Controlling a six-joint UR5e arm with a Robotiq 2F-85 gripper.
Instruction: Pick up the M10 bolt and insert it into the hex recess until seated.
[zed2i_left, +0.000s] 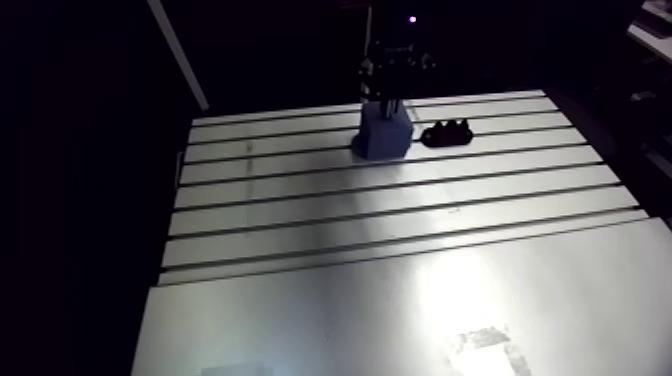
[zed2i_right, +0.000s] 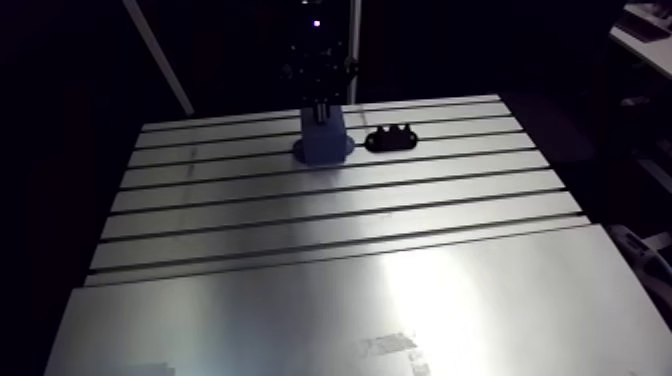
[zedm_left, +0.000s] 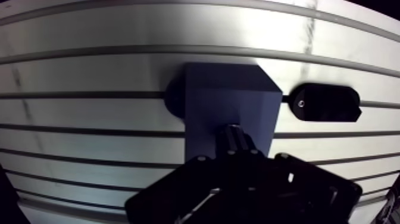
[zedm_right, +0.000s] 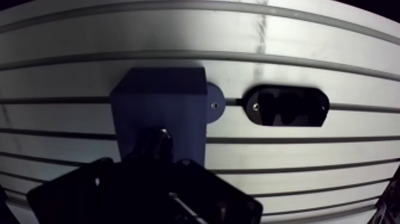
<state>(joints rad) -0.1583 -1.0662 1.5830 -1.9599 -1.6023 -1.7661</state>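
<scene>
M10 bolt (zedm_left: 236, 138): dark, cylindrical, positioned at the top face of the blue block (zedm_left: 229, 107). Block: square-sided, upright on a round base flange, on the slotted table (zed2i_left: 400, 230)

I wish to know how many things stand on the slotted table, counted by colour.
Blue: 1, the block
Black: 1, the oblong piece beside the block, apart from it
Total: 2
</scene>
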